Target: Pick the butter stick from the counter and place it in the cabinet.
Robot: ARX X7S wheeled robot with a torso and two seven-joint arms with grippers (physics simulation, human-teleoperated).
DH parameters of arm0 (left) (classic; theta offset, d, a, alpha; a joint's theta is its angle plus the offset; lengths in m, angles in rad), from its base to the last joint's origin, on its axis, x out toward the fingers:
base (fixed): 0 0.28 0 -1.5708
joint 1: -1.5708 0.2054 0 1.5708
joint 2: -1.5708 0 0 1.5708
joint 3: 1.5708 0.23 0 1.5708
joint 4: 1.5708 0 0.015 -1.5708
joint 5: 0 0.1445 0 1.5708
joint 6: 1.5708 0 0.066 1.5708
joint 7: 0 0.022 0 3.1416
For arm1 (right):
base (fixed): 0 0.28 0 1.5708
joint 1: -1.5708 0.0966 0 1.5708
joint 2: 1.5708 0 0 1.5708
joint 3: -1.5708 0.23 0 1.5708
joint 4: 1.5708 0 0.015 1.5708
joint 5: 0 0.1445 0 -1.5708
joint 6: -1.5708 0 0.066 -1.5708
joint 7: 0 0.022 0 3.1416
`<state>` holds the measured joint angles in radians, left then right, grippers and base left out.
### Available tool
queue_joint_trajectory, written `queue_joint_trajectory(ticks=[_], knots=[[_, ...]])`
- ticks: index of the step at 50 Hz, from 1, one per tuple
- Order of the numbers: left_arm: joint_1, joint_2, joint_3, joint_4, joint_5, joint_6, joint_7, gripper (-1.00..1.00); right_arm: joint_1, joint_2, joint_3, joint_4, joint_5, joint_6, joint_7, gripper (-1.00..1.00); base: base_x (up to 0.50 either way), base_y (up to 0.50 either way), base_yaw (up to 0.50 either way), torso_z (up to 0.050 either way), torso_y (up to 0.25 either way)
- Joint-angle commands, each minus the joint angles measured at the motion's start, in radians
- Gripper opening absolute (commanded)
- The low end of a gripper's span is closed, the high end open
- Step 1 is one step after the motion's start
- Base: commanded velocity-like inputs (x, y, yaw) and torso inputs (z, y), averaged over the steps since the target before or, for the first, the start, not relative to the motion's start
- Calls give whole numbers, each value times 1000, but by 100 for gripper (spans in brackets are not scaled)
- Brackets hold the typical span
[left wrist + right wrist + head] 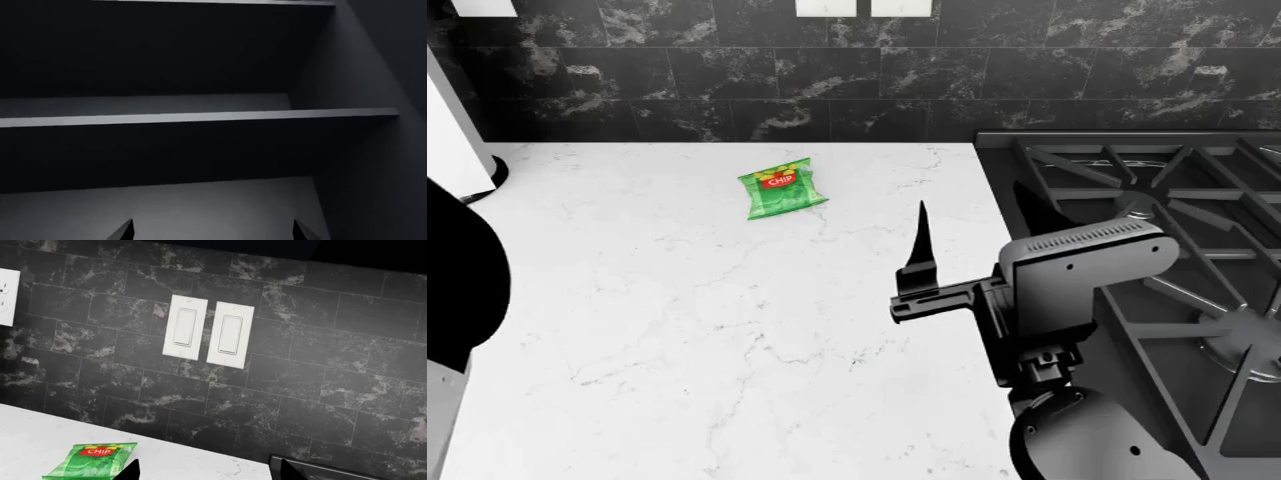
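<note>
The butter stick shows in none of the views. My left gripper (213, 233) is open and empty, its two dark fingertips (125, 231) spread wide. It points into the dark grey cabinet, over the lower shelf floor (220, 205) and below a middle shelf (200, 118). My right gripper (208, 472) is open and empty above the white marble counter (694, 320), near its right edge. One of its fingers (922, 240) stands upright in the head view. The left gripper itself is not in the head view.
A green chip bag (782, 189) lies on the counter near the black tiled wall, also in the right wrist view (90, 461). The black gas stovetop (1174, 200) is to the right. Two white wall switches (208, 332) are on the backsplash. A dark rounded arm part (454, 280) fills the left edge.
</note>
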<state>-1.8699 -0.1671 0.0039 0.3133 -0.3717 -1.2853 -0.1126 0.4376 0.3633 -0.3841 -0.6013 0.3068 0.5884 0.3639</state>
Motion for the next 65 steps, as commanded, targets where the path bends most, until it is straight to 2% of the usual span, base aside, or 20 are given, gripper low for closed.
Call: queue_joint_trajectory(ticks=[1, 34, 51, 62, 65], knots=[[40, -6, -5, 108, -25, -70, -22, 100, 3, 3, -2, -7, 4, 7, 3, 100, 0, 0, 0, 0, 0], [142, -18, -57, 283, -83, -191, -66, 100, 14, 8, -10, -2, 9, 10, 10, 100, 0, 0, 0, 0, 0], [155, -10, -125, 377, -151, -274, -97, 100, 14, 9, -13, -6, 12, 10, 16, 100, 0, 0, 0, 0, 0], [190, -44, -175, 402, -336, -281, -236, 100, 13, 10, -16, -6, 13, 8, 19, 100, 0, 0, 0, 0, 0], [187, -62, -196, 408, -442, -283, -314, 100, 13, 11, -17, -5, 13, 7, 20, 100, 0, 0, 0, 0, 0]])
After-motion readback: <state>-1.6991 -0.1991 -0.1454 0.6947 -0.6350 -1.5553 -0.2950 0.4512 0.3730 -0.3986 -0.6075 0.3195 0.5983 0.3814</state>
